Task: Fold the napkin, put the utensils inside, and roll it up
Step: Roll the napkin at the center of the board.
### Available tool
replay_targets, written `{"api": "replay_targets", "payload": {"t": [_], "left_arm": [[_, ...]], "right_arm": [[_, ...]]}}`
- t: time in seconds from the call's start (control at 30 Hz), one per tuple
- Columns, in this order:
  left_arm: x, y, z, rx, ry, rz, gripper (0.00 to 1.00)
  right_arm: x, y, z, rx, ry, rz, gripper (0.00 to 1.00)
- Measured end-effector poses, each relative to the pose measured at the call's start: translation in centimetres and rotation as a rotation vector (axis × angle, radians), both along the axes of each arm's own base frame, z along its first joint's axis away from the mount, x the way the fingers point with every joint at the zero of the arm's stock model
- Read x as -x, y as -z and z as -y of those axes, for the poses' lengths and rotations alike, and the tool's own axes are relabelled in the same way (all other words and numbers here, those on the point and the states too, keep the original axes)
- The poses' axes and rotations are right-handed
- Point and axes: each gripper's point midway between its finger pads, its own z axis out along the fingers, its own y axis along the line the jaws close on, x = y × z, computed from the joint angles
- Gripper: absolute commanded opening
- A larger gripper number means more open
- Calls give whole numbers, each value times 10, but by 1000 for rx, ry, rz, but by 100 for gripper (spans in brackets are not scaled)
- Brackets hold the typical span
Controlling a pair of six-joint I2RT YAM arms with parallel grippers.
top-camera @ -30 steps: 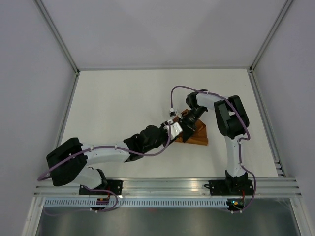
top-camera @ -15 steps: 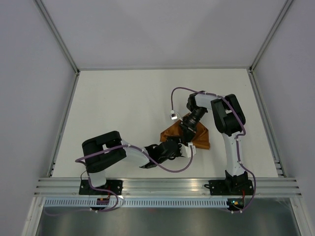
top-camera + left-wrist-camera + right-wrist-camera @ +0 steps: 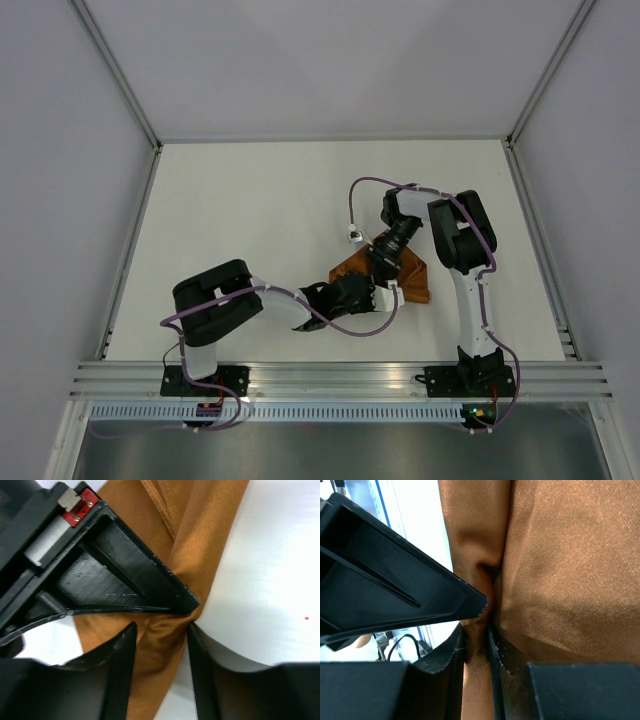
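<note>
Napkin (image 3: pixel 416 282), rust-brown, bunched (sharply creased), right hand (image 3: pixel 476 634) clamped on it, left hand (image 3: pixel 160 632) astride, grip unclear.

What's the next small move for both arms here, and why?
Probably close the left gripper on the fold, then open the right. The left gripper is still open astride the fabric, and the right gripper clamps a bunched ridge of the napkin, which lies partly folded.
</note>
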Motion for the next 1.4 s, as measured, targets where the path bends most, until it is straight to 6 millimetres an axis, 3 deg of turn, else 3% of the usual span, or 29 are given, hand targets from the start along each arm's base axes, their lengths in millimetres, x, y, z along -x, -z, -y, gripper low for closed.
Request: {"api": "replay_targets", "payload": {"t": [0.07,0.2,0.3,0.4,0.63,0.83,0.93,1.03,1.1,1.2,1.4], "left_arm": [[0,2,3,2,12,-46,40],[1,6,8,8,57,-146,16],[4,7,9,12,97,-204,2],[4,8,9,19,131,-264,2],[2,8,15,60,175,-404,2],[-1,7,16,100,207,-530,2],[-2,7,14,127,232,-608,2],[-2,7,12,150,255,-698,2],[-2,8,10,163,270,-770,2],[-3,8,10,176,290,-870,2],[-1,9,6,183,292,-1043,2]], "right_arm": [[-1,0,2,9,-4,-5,10],[-2,0,6,22,-7,-6,11],[-3,0,7,22,-7,-3,21],[-3,0,7,23,-4,-1,35],[-8,-8,11,40,28,84,49],[-59,-27,14,-21,123,363,53],[-86,-50,27,-49,208,498,53],[-96,-68,43,-63,282,603,53],[-93,-75,54,-68,313,678,55],[-72,-79,62,-72,323,768,58],[-34,-76,63,-76,271,977,63]]}}
